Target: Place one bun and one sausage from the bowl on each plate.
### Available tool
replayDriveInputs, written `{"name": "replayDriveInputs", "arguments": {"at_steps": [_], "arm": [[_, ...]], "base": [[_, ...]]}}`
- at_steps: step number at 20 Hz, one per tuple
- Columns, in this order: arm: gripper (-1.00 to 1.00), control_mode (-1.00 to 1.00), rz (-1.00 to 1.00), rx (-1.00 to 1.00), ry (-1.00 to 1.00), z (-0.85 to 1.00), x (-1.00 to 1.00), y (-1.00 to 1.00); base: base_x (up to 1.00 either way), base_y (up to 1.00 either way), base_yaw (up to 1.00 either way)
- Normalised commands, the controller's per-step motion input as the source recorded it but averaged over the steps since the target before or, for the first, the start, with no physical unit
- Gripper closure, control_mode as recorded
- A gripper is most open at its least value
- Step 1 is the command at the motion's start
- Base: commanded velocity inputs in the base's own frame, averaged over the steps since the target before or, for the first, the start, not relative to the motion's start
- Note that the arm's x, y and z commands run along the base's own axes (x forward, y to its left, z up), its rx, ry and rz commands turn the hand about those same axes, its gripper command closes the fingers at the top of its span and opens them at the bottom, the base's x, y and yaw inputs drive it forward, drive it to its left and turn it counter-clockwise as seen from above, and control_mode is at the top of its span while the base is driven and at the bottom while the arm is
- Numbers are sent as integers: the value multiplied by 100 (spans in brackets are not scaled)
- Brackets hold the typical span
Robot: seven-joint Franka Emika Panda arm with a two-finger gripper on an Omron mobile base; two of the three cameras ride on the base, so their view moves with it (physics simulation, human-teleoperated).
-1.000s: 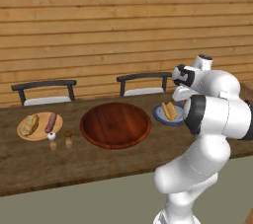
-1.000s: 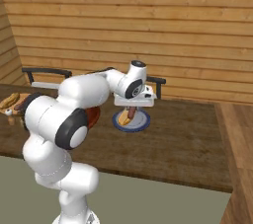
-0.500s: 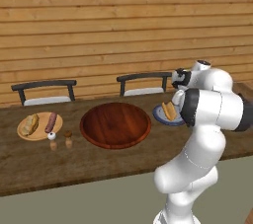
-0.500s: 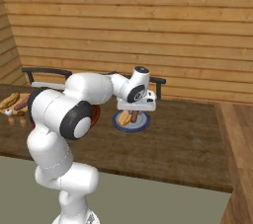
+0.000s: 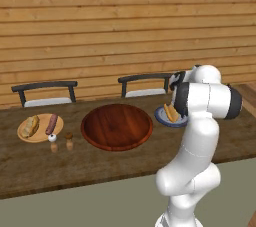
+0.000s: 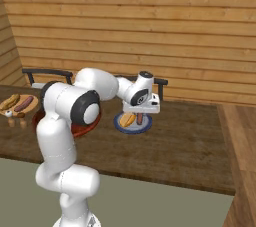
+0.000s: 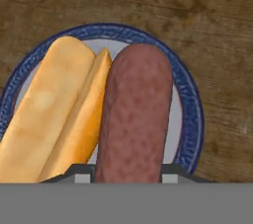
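on the long dark wooden table [image 5: 125, 163], right of centre: one blue-grey plate [image 7: 190, 114] with a darker blue rim, carrying one split golden bun [image 7: 54, 114] and one reddish-brown sausage [image 7: 133, 114] lying side by side and touching, the sausage on the right of the bun in the hand view. directly over this plate: the gripper [image 6: 141, 116], pointing down from the white arm, its two dark fingertips [image 7: 81, 173] on either side of the near end of the sausage; jaws narrowed about the sausage, and whether they actually press it cannot be told. the same plate shows in the right base view [image 6: 132, 123] under the hand and in the left base view [image 5: 167, 116] partly behind the arm. at the middle of the table: one large round reddish-brown wooden bowl [image 5: 116, 126], shallow, raised rim, bare wood inside, well apart from the blue plate on its right. at the left end of the table: one small light tan wooden plate [image 5: 37, 133], holding a second bun [image 5: 30, 126] on its left and a second sausage [image 5: 51, 124] on its right, lying near each other. just near of the tan plate: two small shakers, one white-topped [image 5: 52, 139] and one brown-topped [image 5: 69, 137], standing upright side by side. at the far side of the table: two dark-framed chairs, one on the left [image 5: 45, 91] and one nearer the centre [image 5: 145, 85], against a wall of horizontal wooden planks [image 5: 125, 26].
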Motion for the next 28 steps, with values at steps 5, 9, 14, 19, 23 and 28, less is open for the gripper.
{"name": "replayDriveInputs", "arguments": {"at_steps": [5, 9, 14, 19, 23, 28], "arm": [[100, -100, 0, 0, 0, -31, 5, -13], [100, -100, 0, 0, 0, -22, 11, 7], [100, -100, 0, 0, 0, -14, 10, 8], [100, -100, 0, 0, 0, -6, 14, 0], [-100, -100, 0, 0, 0, -1, 29, 5], [-100, -100, 0, 0, 0, 0, 14, 0]], "base": [[0, 0, 0], [0, 0, 0], [0, 0, 0], [0, 0, 0], [0, 0, 0], [0, 0, 0]]}}
